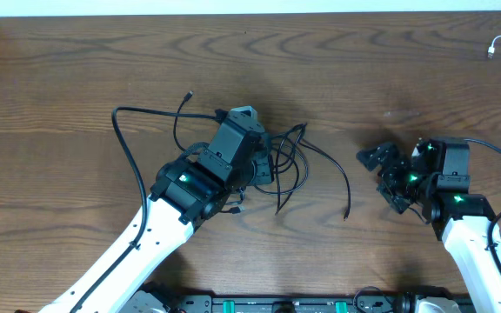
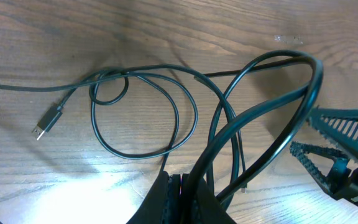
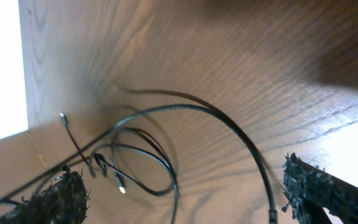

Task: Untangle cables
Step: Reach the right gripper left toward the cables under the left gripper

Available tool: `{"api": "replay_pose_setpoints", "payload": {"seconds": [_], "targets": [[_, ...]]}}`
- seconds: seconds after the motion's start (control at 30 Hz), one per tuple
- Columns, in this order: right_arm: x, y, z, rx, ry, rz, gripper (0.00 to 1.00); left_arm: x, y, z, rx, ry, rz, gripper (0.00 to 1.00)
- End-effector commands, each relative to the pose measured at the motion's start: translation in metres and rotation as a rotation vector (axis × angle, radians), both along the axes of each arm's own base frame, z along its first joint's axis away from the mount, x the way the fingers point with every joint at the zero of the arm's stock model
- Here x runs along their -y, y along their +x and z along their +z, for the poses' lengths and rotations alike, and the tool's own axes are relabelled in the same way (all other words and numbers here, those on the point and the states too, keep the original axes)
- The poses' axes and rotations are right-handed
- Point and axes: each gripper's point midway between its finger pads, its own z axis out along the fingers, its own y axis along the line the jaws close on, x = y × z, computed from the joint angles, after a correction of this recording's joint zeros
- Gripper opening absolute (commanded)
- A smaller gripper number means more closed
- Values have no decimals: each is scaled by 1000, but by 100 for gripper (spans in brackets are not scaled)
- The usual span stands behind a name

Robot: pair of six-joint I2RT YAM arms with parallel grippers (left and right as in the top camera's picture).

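Cables [image 1: 287, 163] — thin, black, loosely looped

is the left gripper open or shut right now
Shut. In the left wrist view the left gripper has its fingers pressed together, pinching a black cable that arches up from between them.

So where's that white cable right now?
Overhead view: the white cable lies alone near the table's far right corner, well away from the black cables at centre.
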Motion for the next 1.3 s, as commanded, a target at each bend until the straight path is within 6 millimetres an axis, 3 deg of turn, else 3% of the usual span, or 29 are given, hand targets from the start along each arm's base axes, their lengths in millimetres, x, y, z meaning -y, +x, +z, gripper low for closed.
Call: {"api": "replay_pose_setpoints", "payload": {"seconds": [0.0, 0.13, 0.3, 0.47, 0.53, 0.73, 0.83, 1.27], "targets": [[-11, -4, 8, 75, -15, 156, 99, 1, 2, 3, 1, -12, 12, 8], [-46, -19, 24, 161, 90, 379, 97, 4, 6, 7, 30, -18, -5, 8], [-70, -41, 20, 95, 138, 461, 94, 21, 10, 22, 137, -29, -166, 8], [-108, -51, 48, 207, 270, 634, 91, 22, 9, 23, 233, 65, -323, 8], [-117, -47, 61, 283, 295, 678, 84, 19, 7, 19, 250, 116, -376, 8], [-122, -32, 80, 360, 327, 653, 84, 17, 5, 16, 251, 140, -406, 8], [-123, -34, 83, 356, 350, 658, 84, 17, 5, 16, 241, 129, -389, 8], [-125, -30, 66, 281, 279, 582, 77, 17, 5, 15, 163, 48, -261, 8]]}}
